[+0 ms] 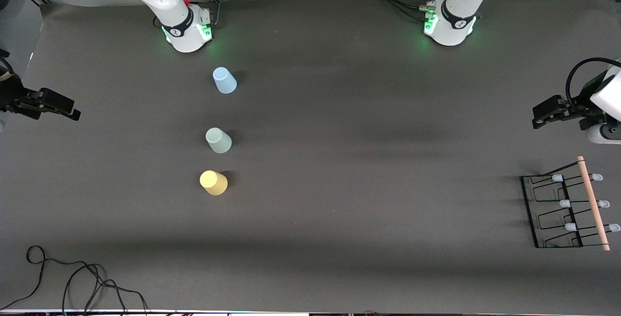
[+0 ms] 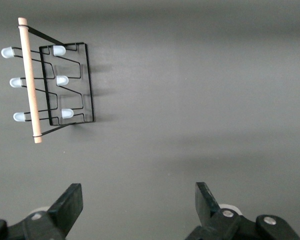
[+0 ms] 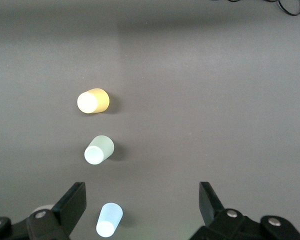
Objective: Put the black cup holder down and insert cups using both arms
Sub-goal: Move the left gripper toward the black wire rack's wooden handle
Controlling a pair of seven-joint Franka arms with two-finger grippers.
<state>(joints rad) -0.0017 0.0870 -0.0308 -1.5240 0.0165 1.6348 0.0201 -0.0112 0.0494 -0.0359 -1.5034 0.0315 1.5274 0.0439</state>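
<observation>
cups (image 1: 218, 140): smooth plastic | black cup holder (image 1: 558, 211): thin wire, wooden rod | table (image 1: 368, 160): matt

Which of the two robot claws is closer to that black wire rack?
Left. The left gripper hangs high up, off to one side of the black cup holder; the right gripper is at the table's right-arm end.

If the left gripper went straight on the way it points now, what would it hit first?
Probably bare table: the open left gripper faces down at it, and the black cup holder lies off to one side.
</observation>
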